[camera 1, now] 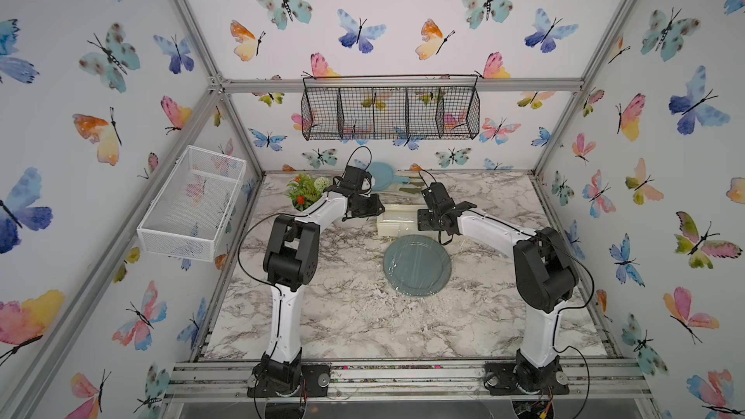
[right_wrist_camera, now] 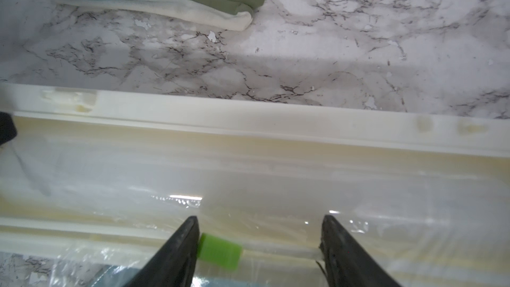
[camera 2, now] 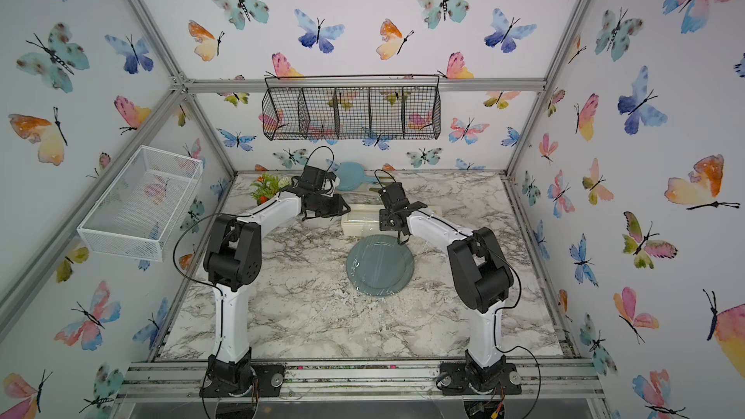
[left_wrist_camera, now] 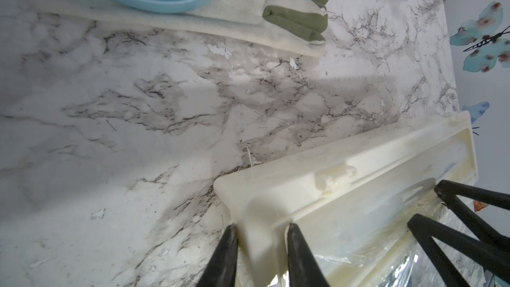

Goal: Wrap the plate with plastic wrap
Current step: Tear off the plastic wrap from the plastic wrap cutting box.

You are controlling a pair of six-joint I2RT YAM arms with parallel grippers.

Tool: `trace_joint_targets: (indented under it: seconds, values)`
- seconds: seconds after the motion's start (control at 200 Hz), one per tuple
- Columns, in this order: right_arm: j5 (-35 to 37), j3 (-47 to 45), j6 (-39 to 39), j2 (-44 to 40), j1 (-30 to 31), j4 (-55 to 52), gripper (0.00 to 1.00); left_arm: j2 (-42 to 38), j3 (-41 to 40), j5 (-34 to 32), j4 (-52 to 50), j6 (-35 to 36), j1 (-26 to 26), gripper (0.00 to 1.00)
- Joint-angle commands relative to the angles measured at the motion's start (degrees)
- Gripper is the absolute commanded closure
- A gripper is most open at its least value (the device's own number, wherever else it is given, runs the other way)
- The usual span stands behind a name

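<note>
You are past the midpoint, as far as this shows: the plastic wrap (right_wrist_camera: 179, 200) is drawn out of the dispenser box (right_wrist_camera: 248, 111) and, in both top views, glints across the plate (camera 1: 417, 266), which lies flat on the table just in front of the box, on the side toward your arm bases; the film looks joined to the box, so I judge the cut not yet made, and tucking the edges under the rim is left after that; your left gripper (left_wrist_camera: 261, 226) is clamped on one end of the box, a finger on each side of its end wall, pinning it down; your right gripper (right_wrist_camera: 260, 216) stands wide over the box's front edge, holding nothing, with the green slider (right_wrist_camera: 219, 251) between its fingers and touching one of them; the box itself holds the roll; the black wire basket (camera 1: 354, 114) on the wall above and behind the box shows nothing inside, and neither does the white mesh basket (camera 1: 173, 241) on the side wall, well apart from the box.
</note>
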Motion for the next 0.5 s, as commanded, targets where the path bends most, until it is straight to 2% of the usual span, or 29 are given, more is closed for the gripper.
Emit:
trace_joint_targets:
  seconds: [0.0,0.496]
  values:
    - [5.9,-3.93,-2.5,2.12,-3.72,-12.74,0.29,6.23,-2.9,-9.5,-10.0,1.44,2.38,0.72]
    - [5.14,-11.14,-5.55,-3.11,-11.94,-10.86,0.29,6.66,-2.55,-9.28,-10.35,1.59,2.48,0.76]
